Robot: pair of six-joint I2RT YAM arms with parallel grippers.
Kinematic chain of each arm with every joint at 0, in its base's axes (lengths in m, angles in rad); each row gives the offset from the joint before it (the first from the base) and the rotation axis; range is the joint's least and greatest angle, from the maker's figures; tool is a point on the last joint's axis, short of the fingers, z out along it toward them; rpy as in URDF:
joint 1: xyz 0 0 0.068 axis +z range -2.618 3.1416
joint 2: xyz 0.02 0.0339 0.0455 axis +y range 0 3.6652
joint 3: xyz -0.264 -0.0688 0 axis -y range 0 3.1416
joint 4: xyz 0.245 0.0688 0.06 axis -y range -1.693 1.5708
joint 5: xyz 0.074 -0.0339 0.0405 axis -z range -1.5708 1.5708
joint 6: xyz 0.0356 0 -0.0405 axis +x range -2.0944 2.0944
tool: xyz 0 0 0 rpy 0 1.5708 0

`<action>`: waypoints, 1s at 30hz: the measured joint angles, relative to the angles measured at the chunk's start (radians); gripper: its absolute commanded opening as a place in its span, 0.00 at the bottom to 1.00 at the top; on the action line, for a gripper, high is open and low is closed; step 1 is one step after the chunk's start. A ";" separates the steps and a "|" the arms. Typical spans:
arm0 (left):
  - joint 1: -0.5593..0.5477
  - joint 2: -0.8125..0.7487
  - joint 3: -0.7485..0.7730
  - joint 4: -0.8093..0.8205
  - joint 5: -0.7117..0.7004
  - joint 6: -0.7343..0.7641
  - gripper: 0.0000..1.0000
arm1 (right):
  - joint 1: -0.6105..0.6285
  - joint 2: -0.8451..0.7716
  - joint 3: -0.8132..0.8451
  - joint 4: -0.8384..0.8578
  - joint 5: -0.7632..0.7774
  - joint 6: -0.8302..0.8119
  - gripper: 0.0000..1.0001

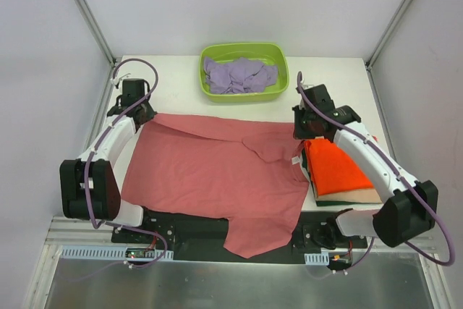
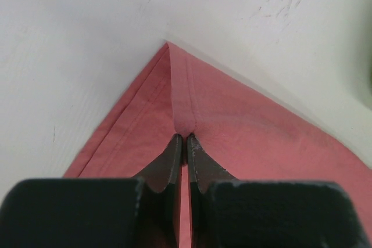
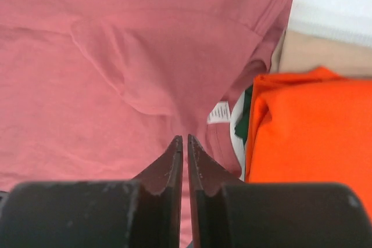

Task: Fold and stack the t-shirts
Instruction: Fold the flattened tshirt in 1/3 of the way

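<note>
The dusty salmon-red t-shirt (image 1: 210, 171) lies spread across the table, its lower part hanging over the near edge. My left gripper (image 1: 141, 117) is shut on the shirt's far-left hem corner, with a small fold of cloth (image 2: 185, 129) pinched at the tips. My right gripper (image 1: 300, 133) is shut over the shirt (image 3: 87, 85) near its collar label (image 3: 220, 112); no cloth shows pinched in it. A folded bright orange shirt (image 1: 336, 168) lies on a tan one (image 1: 362, 195) at the right, also in the right wrist view (image 3: 314, 132). Lavender shirts (image 1: 239, 76) lie crumpled in the tub.
The lime-green tub (image 1: 243, 47) stands at the back centre. A dark green layer (image 3: 247, 108) shows at the folded stack's left edge. Metal frame posts rise at the table's far corners. Bare white table (image 2: 87, 39) lies beyond the shirt's far-left corner.
</note>
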 measured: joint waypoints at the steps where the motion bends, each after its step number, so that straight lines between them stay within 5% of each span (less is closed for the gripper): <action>1: 0.000 -0.009 -0.004 -0.003 0.000 0.002 0.00 | 0.010 -0.019 -0.015 -0.011 0.003 0.010 0.09; 10: 0.000 -0.043 -0.025 -0.056 -0.062 0.003 0.03 | 0.081 -0.127 -0.124 -0.066 0.040 0.055 0.13; 11: 0.000 -0.042 -0.025 -0.073 -0.082 -0.001 0.12 | 0.087 -0.130 -0.135 -0.062 0.040 0.051 0.13; 14: 0.007 -0.026 -0.013 -0.144 -0.156 -0.025 0.98 | 0.126 -0.132 -0.174 -0.037 0.033 0.003 0.19; 23: 0.026 0.000 0.064 -0.305 -0.255 -0.109 0.99 | 0.199 -0.069 -0.182 0.074 0.058 -0.046 0.73; 30: 0.026 -0.028 0.062 -0.186 0.090 -0.099 0.99 | 0.193 0.090 -0.142 0.142 0.091 0.018 0.95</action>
